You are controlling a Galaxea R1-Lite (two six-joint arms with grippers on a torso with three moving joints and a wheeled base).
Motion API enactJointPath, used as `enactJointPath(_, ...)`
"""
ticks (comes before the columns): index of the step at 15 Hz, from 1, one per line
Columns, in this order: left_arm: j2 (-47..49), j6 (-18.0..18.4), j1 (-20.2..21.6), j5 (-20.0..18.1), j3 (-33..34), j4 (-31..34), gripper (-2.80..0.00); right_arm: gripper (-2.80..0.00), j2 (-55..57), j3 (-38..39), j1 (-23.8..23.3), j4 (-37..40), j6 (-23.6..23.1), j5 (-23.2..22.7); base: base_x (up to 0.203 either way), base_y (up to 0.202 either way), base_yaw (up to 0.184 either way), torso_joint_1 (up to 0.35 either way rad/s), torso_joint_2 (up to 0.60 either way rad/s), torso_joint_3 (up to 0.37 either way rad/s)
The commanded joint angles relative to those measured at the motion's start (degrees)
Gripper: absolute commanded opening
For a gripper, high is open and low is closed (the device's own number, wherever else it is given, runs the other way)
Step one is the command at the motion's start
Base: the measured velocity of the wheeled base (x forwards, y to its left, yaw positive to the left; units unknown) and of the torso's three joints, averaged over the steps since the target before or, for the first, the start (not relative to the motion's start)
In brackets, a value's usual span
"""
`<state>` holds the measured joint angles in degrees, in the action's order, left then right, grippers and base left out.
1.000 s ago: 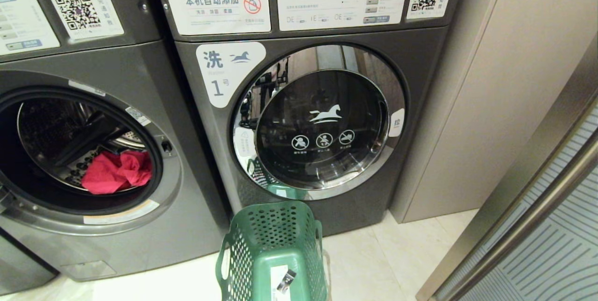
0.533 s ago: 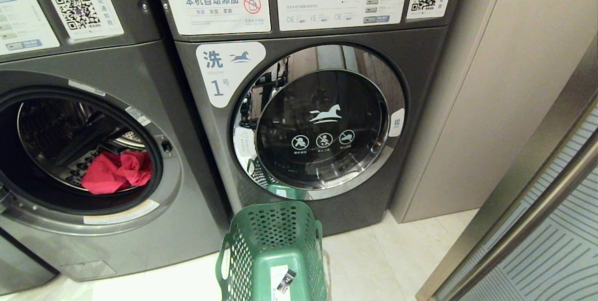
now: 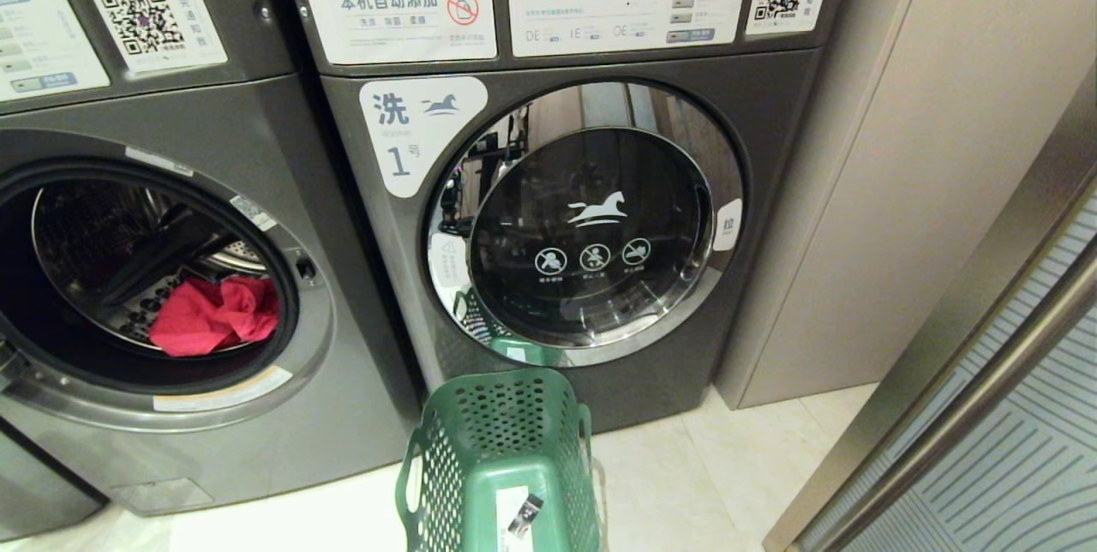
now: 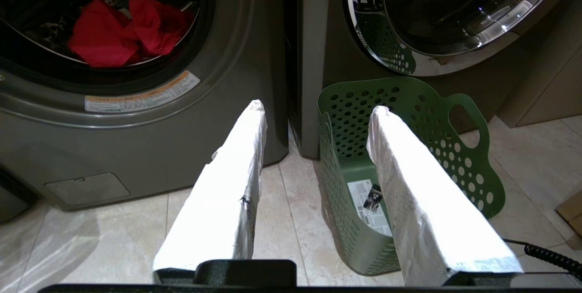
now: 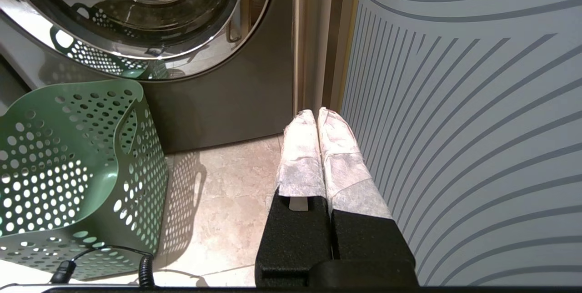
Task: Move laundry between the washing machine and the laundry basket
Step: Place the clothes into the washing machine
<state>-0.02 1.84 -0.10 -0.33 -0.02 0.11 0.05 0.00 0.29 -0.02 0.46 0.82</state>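
Soft red laundry (image 3: 214, 316) lies in the open washing machine (image 3: 257, 132).
Likely light and limp: pinch 1 raised fold. The empty laundry basket (image 3: 506, 415) stands on the floor nearby. Left gripper (image 4: 318, 107) fingers apart, right gripper (image 5: 317, 113) pressed together.

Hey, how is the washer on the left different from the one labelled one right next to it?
The left washer stands open, its drum exposed; the washer labelled 1 has its chrome-rimmed glass door shut. A red garment lies in the left washer; none shows behind the other's dark glass. The green basket stands before the washer labelled 1, not the left one. Both are dark grey front-loaders with QR stickers.
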Motion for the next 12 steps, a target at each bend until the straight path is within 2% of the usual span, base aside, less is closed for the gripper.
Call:
enactJointPath(1,0.0,-0.1,0.0,0.1,-0.1,0.0,-2.8,-2.8,0.0,0.0,0.0,0.0,0.1,0.1,0.0,0.0,0.0,0.0,0.0,0.0)
enactJointPath(12,0.0,-0.5,0.0,0.2,0.0,0.2,-2.8,-2.8,0.0,0.0,0.0,-0.1,0.3,0.1,0.0,0.0,0.0,0.0,0.0,0.0)
